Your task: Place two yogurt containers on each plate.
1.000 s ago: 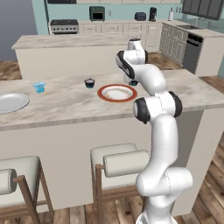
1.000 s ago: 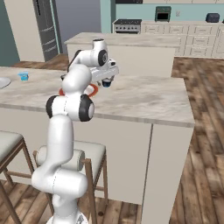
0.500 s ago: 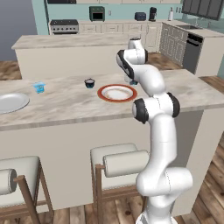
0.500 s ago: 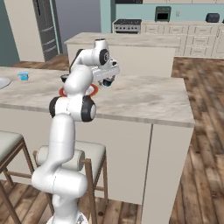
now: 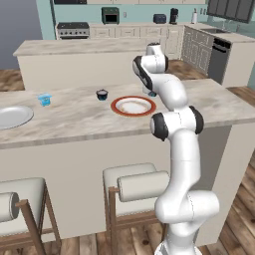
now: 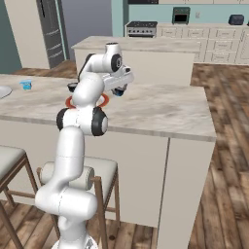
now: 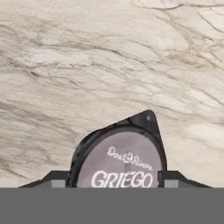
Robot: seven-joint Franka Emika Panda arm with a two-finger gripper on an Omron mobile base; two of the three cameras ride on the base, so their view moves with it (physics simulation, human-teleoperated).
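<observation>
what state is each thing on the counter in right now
orange-rimmed plate: empty, flat on counter
grey plate: empty, at far left
dark yogurt cup: upright, lid on, between the fingers
second dark cup: upright on counter, off plate
blue cup: upright on counter, off plate
gripper: astride the cup; grip unclear

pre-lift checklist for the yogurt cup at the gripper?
1. Dark yogurt cup between the fingertips: ok.
2. Gripper firmly closed on the cup: cannot tell.
3. Red-rimmed plate bare and ready: ok.
4. Counter around the cup clear for lifting: ok.
5. Other cups off the plates: second dark cup and blue cup on the counter: ok.
6. Grey plate bare: ok.
</observation>
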